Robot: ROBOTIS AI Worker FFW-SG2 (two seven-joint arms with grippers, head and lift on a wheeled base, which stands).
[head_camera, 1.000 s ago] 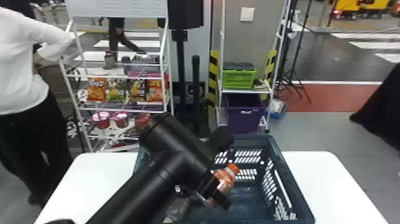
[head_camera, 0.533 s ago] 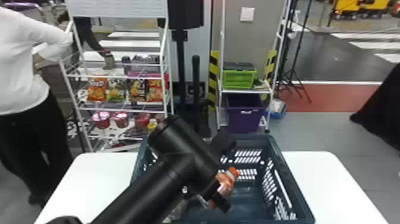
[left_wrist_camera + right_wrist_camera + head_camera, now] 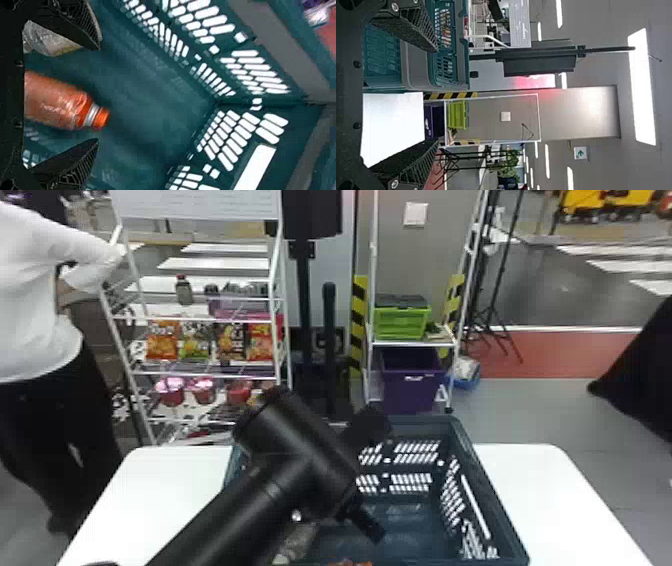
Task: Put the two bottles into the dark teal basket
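White desk (image 3: 560, 500), bearing dark teal basket (image 3: 480, 485); my left claw (image 3: 98, 94), fingers apart, orange bottle (image 3: 55, 101) between them, unclamped, cap outward.

It's bright in here, with long ceiling lights (image 3: 642, 87) glowing overhead and the white tabletop (image 3: 545, 485) almost glaring. The slots of the dark teal basket (image 3: 481, 485) show brilliant white against its dimmer, softly shining floor.
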